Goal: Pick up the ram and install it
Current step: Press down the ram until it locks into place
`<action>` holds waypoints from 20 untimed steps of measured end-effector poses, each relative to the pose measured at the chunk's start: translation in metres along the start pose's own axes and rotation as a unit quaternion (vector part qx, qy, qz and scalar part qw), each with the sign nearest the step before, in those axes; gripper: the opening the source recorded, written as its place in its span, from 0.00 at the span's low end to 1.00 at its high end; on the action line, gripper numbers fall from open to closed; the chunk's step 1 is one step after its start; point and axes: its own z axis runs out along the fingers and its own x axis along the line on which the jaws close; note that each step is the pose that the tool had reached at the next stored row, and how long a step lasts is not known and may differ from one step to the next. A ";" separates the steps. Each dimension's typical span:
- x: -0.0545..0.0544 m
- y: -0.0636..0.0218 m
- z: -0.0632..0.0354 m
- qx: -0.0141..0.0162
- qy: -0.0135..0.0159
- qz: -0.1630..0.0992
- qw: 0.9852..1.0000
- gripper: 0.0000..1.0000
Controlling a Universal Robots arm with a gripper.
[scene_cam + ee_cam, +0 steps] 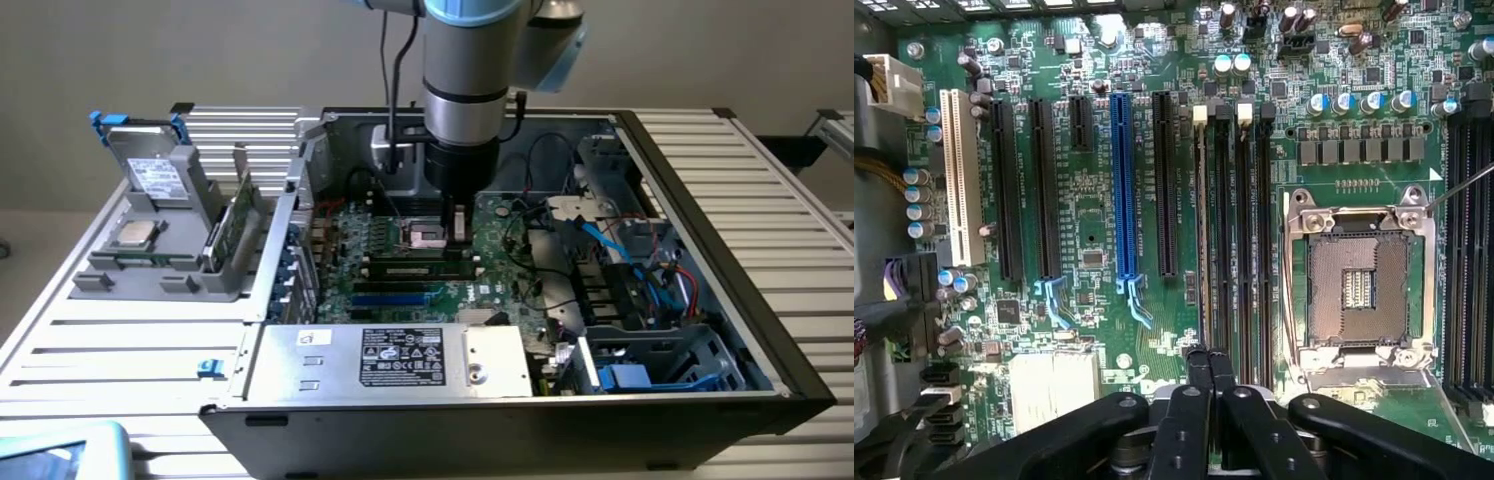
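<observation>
Beneath my claw I count one green motherboard (pixel 1154 300) — one blue expansion slot (pixel 1122 190), one white slot (pixel 957 180), one square silver processor socket (pixel 1359 285).

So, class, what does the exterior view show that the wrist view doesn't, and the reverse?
Exterior view: the computer case, its power supply and the grey rack beside it. Wrist view: the white slot. Both: the motherboard, the processor socket and the shut fingers.
</observation>
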 end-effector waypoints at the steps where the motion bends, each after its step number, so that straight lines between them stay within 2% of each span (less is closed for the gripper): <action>1: -0.001 0.0005 0.0005 0.001 0.001 0.000 1.000 0.11; 4: -0.003 0.0018 0.0030 0.003 0.001 0.000 1.000 0.11; 14: -0.003 0.0028 0.0102 0.004 0.004 0.000 1.000 0.11; 18: -0.003 0.0029 0.0127 0.004 0.004 0.000 1.000 0.11; 20: -0.004 0.0031 0.0099 0.004 0.003 0.000 1.000 0.11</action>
